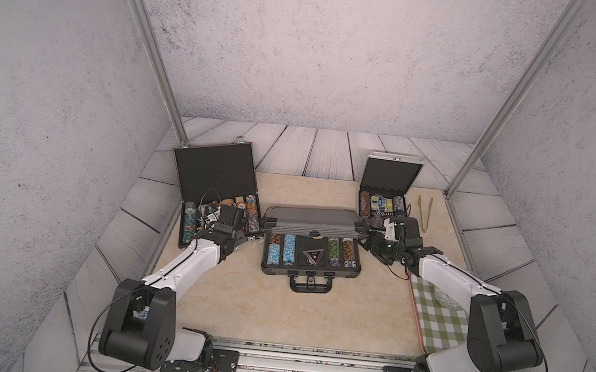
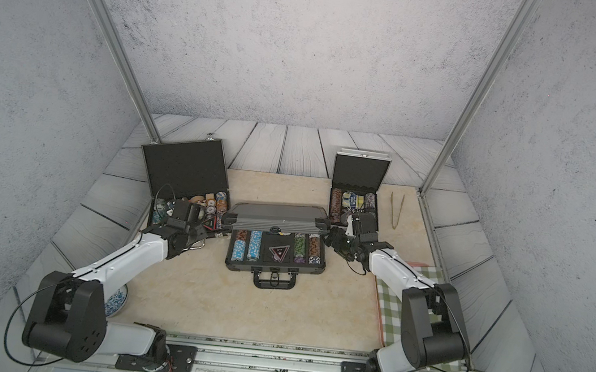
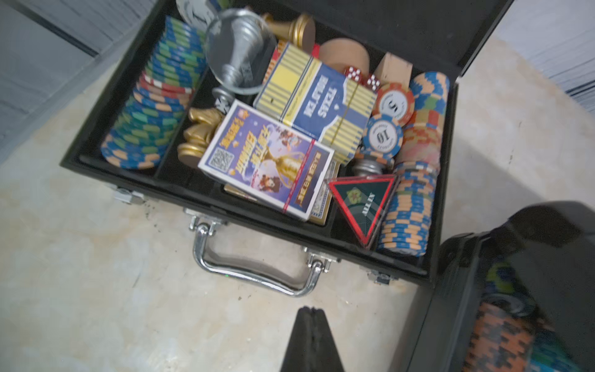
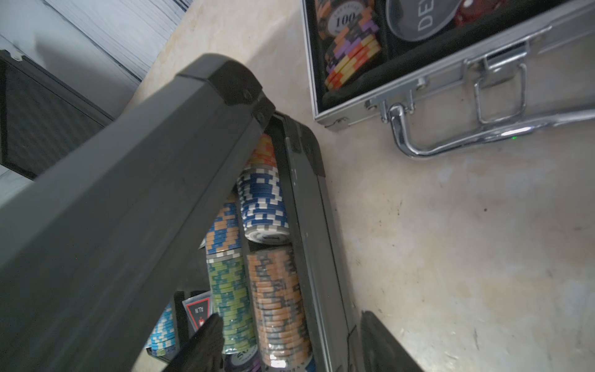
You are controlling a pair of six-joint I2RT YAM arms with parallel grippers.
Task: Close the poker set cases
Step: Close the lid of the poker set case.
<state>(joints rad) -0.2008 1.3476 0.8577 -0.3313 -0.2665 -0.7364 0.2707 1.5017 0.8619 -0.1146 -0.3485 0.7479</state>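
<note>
Robot lab booth: grey panel walls point(image 1: 322, 46), aluminium posts point(image 1: 149, 39), metal mounting rail point(image 1: 307, 369).

A pair of slim bamboo tongs point(image 1: 424, 213) lay near the far right corner of the beige marbled counter point(image 1: 275, 313), their open ends toward the far edge. A green-and-white checked cloth point(image 1: 437, 322) covered the near right edge. At the near left edge sat a blue-and-white patterned dish point(image 2: 116, 302), mostly hidden.

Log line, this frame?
grey case: lid partly down | black case, silver case: open | left end effector: shut | right end effector: open
</note>
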